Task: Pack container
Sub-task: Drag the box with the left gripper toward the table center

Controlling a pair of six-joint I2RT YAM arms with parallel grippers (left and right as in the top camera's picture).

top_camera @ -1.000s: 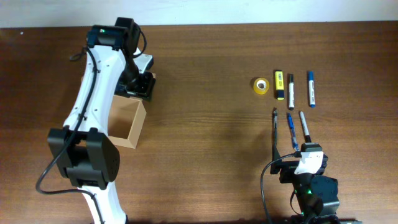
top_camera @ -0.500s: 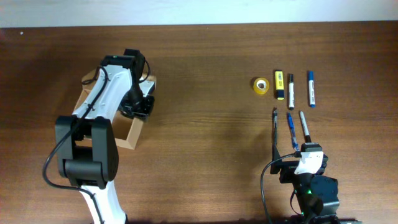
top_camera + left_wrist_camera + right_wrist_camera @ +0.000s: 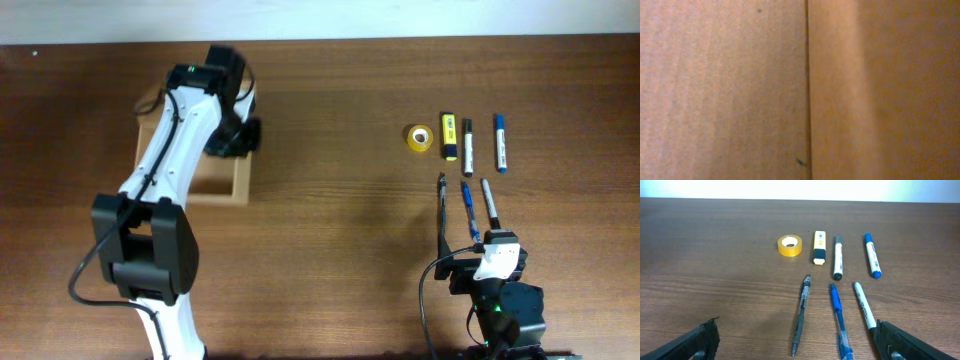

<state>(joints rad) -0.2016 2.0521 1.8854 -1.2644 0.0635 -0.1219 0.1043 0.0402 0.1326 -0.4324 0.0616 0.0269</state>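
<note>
Left end effector [image 3: 236,135] at container [image 3: 241,181] rim

Wood table [image 3: 330,230]: container [image 3: 238,182] left; tape roll [image 3: 419,137], highlighter [image 3: 449,136], two markers [image 3: 500,143], three pens [image 3: 466,205] (grouped right).

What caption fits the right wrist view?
Tape roll, highlighter, black marker and blue marker in the far row; black pen, blue pen and white pen nearer, on the wooden table.
</note>
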